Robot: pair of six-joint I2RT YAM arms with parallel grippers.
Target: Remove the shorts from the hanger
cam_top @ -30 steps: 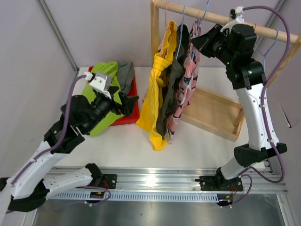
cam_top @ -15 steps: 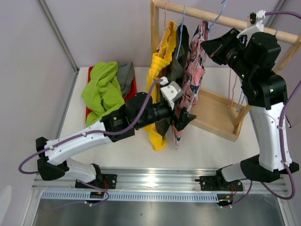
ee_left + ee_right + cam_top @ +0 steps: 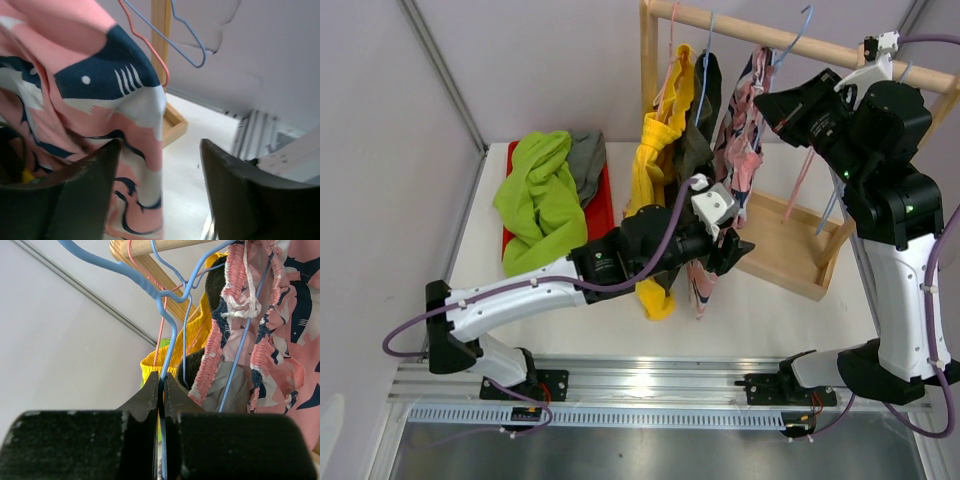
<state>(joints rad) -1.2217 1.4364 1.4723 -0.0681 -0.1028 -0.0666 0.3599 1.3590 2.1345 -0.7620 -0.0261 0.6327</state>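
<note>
Fingers (image 3: pixel 146 399) pinch blue hanger (image 3: pixel 174 332), seemingly carrying pink shorts (image 3: pixel 300 305).

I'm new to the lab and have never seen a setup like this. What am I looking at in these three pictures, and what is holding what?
Two robot arms are bolted at the near edge of a table: the left arm and the right arm. The wide picture looks down from above and behind them; the other two come from a camera on each wrist. The left tool is open, with the edge of the pink patterned shorts between its fingers. Those hang from a blue wire hanger beside yellow shorts and dark olive shorts on a wooden rail. The right tool is shut on that hanger. Lime green shorts and grey shorts lie on a red tray.
</note>
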